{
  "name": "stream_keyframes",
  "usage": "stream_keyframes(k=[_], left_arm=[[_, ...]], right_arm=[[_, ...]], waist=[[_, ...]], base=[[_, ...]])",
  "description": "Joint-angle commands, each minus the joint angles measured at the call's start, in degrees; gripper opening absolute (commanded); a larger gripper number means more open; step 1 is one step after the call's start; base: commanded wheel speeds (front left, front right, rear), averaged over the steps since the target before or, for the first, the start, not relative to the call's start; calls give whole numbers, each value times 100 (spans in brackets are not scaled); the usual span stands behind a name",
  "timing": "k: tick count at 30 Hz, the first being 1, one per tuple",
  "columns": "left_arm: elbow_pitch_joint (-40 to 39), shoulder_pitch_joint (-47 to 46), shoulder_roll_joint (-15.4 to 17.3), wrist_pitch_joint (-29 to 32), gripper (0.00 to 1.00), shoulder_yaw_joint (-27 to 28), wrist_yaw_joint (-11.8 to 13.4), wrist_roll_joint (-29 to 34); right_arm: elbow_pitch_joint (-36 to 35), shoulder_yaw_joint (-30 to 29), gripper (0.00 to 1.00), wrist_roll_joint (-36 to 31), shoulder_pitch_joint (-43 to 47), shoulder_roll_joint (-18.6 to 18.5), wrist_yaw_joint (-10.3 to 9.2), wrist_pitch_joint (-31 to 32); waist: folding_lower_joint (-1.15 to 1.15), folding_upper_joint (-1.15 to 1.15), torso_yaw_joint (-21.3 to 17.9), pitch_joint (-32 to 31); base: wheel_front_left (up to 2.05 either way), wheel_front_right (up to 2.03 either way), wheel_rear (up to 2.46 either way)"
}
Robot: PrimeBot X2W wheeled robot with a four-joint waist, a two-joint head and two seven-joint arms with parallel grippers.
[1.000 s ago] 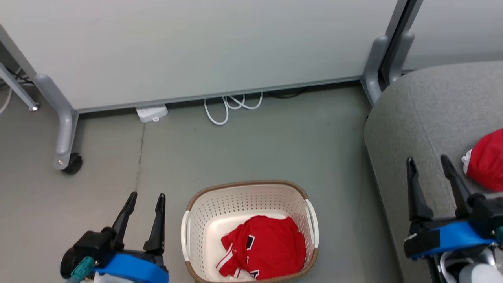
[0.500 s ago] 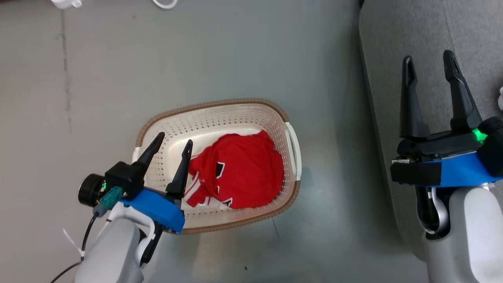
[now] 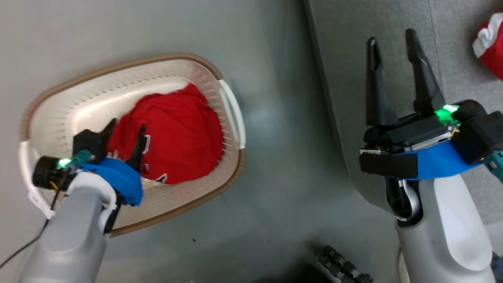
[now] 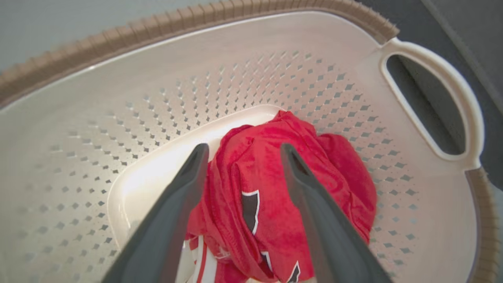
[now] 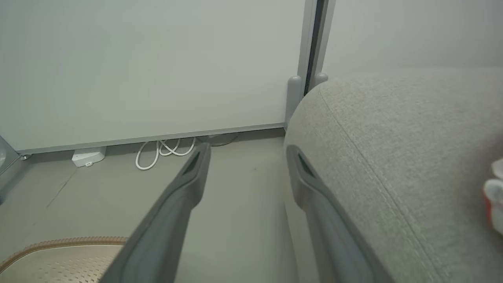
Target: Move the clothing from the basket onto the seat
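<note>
Left hand [image 4: 243, 148]: spread apart, pinching nothing; lowered inside the basket, one finger on either side of the bunched cloth; contact with the fabric impossible to tell.
Red jersey [image 3: 177, 133]: crumpled in a heap on the bottom of the basket, towards its right end; black patches edged in white and white stripes at the near side.
Basket [image 3: 118, 65]: cream, with perforated walls and a brown woven-look rim; standing on the floor left of the sofa, near it but apart.
White handle [image 4: 432, 98]: at the right end of the basket, on the sofa side.
Right hand [image 3: 391, 36]: spread apart, empty; held above the left edge of the sofa, fingers pointing far.
Sofa [image 5: 393, 137]: grey fabric, rounded corner, stitched seam; on the right.
Second red garment [image 3: 491, 43]: red with white trim, lying on the sofa seat, right of the right hand and apart from it; cut off by the edge of the head view.
Floor [image 3: 275, 177]: grey, smooth.
Wall panel [image 5: 157, 59]: pale, at the far side; white cable [image 5: 165, 151] looped at its foot, small white box [image 5: 88, 156] left of the cable.
</note>
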Motion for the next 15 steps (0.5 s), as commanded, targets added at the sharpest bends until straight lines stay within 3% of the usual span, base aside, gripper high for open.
stream_keyframes(k=[1,9,15], left_arm=[[170,-188,145,83,100,82,134,11],[733,-453,456,452,100,214,590,19],[968,-586,413,884,100,215,784,-58]], right_arm=[[65,88,100,124,-151,26,-3,-64],[280,382,100,534,-315,26,-2,-154],[198,369,100,689,-254,25,-2,-155]], waist=[[-2,0,-456,460],[-2,0,-800,773],[-2,0,-825,813]], base=[[0,0,0],[0,0,0],[0,0,0]])
